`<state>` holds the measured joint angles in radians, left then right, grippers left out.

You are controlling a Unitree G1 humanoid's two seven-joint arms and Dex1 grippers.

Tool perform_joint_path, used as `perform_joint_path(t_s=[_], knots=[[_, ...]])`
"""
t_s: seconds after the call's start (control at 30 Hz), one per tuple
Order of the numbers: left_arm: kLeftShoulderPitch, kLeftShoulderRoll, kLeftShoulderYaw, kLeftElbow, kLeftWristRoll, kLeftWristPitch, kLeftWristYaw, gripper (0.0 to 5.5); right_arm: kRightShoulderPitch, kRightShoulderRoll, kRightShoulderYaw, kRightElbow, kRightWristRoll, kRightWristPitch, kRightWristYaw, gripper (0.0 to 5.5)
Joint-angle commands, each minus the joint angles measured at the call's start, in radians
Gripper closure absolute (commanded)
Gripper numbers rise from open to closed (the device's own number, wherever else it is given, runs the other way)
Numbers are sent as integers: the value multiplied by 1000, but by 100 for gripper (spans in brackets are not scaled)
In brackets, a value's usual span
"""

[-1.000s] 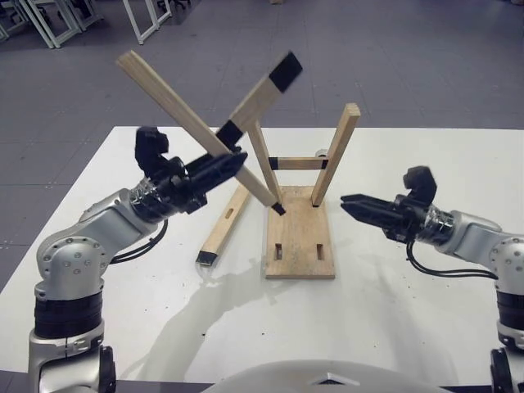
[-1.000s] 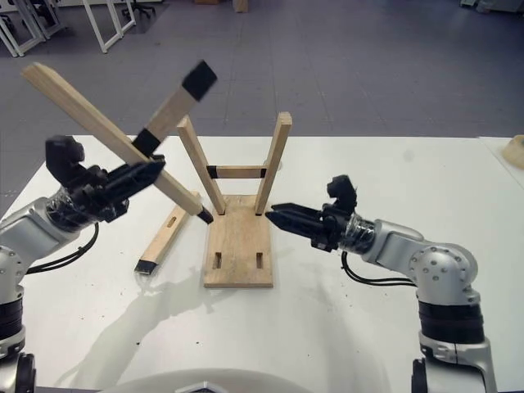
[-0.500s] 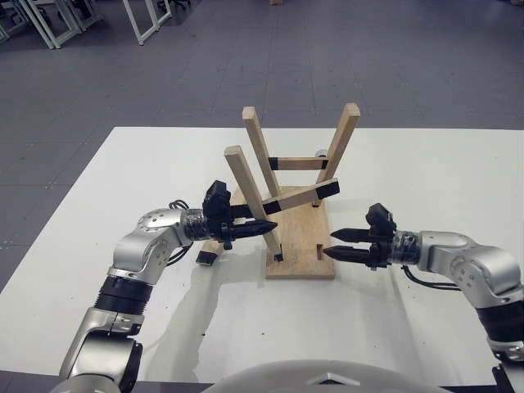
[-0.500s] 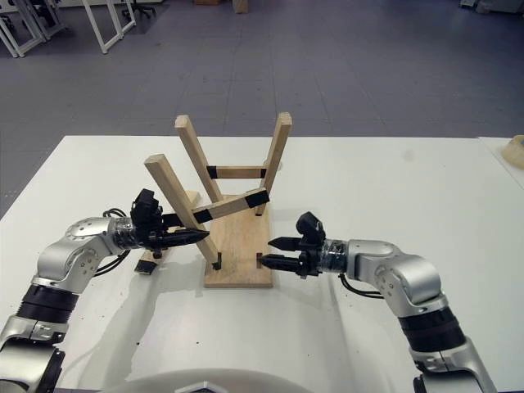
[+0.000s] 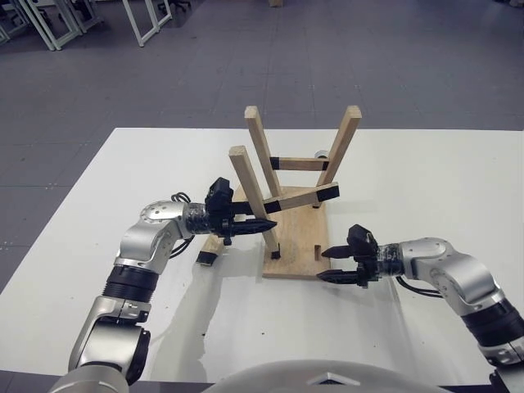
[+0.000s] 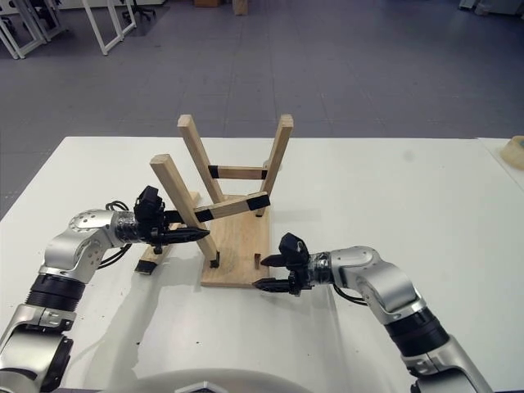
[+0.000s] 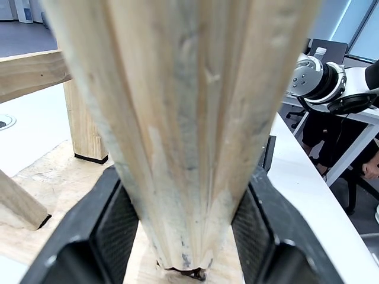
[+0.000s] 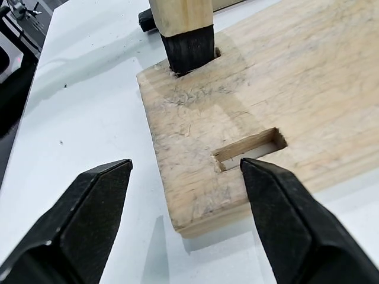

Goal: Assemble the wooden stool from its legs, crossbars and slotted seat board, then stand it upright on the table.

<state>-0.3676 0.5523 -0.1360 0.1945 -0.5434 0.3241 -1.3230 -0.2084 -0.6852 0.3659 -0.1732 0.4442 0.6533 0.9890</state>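
White frames point(image 5: 133, 23) on grey floor point(image 5: 368, 49)

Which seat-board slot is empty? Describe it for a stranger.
On the white table lies the seat board. The empty slot is at its near corner on the robot's right, ahead of the open jaws of the right gripper; the other three slots hold legs.

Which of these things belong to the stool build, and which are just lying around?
Job: seat board; two seated legs and their crossbar; third leg in left gripper; loose leg on table.
Lying about: tan object at far right; white frames on the floor.
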Motion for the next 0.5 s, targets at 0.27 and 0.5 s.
perform_joint_path(t_s=[0.27, 0.5], knots=[[-49, -7, -43, 95, 112, -81, -63, 345, -4, -58, 80, 115, -196, -89, 22, 212], [-78, -28, -80, 185, 203, -187, -49, 345, 3, -78, 115, 171, -286, -161, 28, 212]])
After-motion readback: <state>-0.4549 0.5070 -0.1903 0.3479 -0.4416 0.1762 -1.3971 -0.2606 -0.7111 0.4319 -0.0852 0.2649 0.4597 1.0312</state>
